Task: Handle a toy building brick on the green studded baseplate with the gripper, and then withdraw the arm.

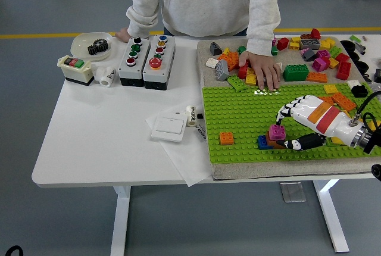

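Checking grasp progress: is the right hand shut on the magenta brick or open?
Cannot tell. The right hand arches beside the magenta brick on the baseplate, but contact isn't visible.

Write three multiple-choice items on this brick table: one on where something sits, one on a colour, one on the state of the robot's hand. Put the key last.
1. Where does the lone orange brick sit?
A. on the green baseplate, left of the magenta brick
B. in the white dish
C. on the paper sheet

2. What colour is the brick at the right hand's fingertips?
A. yellow
B. magenta
C. white

3. What is the right hand doing?
A. resting off the table
B. pressing a button box
C. fingers arched around the magenta brick

Key: 1 A, it stands alone on the studs near the plate's left edge. 2 B, magenta, atop a blue and orange stack. 3 C, finger and thumb bracket the brick.
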Motion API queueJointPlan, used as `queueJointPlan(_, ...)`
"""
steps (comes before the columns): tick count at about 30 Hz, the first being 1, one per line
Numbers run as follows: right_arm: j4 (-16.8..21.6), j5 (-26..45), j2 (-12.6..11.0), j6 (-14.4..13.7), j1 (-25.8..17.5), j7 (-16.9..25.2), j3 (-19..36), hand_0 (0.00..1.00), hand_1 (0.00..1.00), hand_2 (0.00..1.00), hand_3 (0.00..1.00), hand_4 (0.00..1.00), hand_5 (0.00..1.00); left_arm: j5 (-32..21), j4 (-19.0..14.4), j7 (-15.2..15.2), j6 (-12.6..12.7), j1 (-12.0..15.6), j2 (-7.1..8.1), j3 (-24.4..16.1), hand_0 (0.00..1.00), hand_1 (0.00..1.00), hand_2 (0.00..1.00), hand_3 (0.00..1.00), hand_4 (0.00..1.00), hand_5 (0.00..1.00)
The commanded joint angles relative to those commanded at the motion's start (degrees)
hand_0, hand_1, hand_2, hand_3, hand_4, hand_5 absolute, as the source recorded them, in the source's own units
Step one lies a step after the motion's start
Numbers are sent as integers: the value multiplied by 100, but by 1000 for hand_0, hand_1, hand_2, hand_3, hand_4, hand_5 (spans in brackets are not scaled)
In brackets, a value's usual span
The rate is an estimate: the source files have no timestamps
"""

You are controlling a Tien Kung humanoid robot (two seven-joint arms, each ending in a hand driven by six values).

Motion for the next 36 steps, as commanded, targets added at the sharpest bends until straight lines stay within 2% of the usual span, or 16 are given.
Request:
queueJointPlan(2, -4, -17, -3, 22, -5, 0, 16, 542, 596, 672, 567, 831, 547, 9, 0, -1, -1, 1, 0, -3, 729, 734, 739, 597, 660, 598)
queueJointPlan(3, -5, -20, -4, 26, -6, 0, 19, 564, 622, 714, 646, 932, 556, 10, 0, -1, -2, 1, 0, -4, 729, 733, 737, 597, 661, 599)
queueJointPlan(8, 2, -71, -16, 99, -55, 0, 146, 564, 622, 714, 646, 932, 556, 18, 1, -1, 2, 12, -3, -8, 729, 733, 737, 597, 661, 599)
queueJointPlan(9, 23, -77, -27, 134, -76, 0, 204, 610, 645, 740, 772, 998, 591, 21, 2, -1, 3, 17, -4, -8, 729, 733, 737, 597, 660, 598)
queueJointPlan(14, 92, -18, -74, 287, -145, 0, 377, 610, 645, 740, 772, 998, 591, 50, 3, 1, 0, 32, -5, -23, 729, 733, 737, 597, 660, 598)
queueJointPlan(15, 105, 29, -84, 343, -164, 0, 412, 666, 682, 762, 803, 998, 633, 60, 3, 3, -4, 35, -5, -29, 728, 734, 737, 597, 660, 598)
queueJointPlan(19, 217, 190, -126, 570, -251, 0, 563, 666, 682, 762, 803, 998, 633, 97, 4, 8, -12, 46, -7, -50, 728, 734, 737, 597, 660, 598)
queueJointPlan(20, 284, 260, -144, 663, -298, 0, 631, 666, 682, 762, 803, 998, 633, 111, 5, 8, -13, 51, -8, -57, 728, 734, 737, 597, 660, 598)
queueJointPlan(21, 359, 327, -159, 778, -343, 0, 714, 748, 724, 797, 827, 998, 690, 126, 5, 8, -14, 56, -8, -64, 728, 735, 737, 597, 659, 597)
queueJointPlan(26, 1073, 1088, -373, 1308, -844, 0, 1303, 748, 724, 797, 827, 998, 690, 155, 12, 8, -3, 71, -7, -76, 728, 735, 737, 597, 659, 597)
queueJointPlan(27, 1271, 1319, -413, 1380, -954, -14, 1420, 724, 713, 753, 741, 961, 705, 153, 13, 7, 2, 75, -7, -76, 728, 733, 736, 596, 660, 600)
queueJointPlan(29, 1660, 1663, -518, 1534, -1156, -103, 1670, 724, 713, 753, 741, 961, 705, 186, 17, 5, 3, 80, -8, -93, 728, 733, 736, 596, 660, 600)
queueJointPlan(32, 2092, 1743, -641, 1672, -1275, -315, 1906, 724, 713, 753, 741, 961, 705, 258, 18, 10, -11, 78, -8, -127, 728, 733, 736, 596, 660, 600)
queueJointPlan(33, 2213, 1695, -694, 1751, -1292, -412, 1967, 728, 714, 744, 653, 871, 721, 278, 18, 12, -12, 78, -7, -136, 726, 734, 737, 597, 659, 597)
queueJointPlan(36, 2387, 1539, -779, 1886, -1331, -551, 2056, 728, 714, 744, 653, 871, 721, 287, 20, 13, -12, 73, -8, -141, 726, 734, 737, 597, 659, 597)
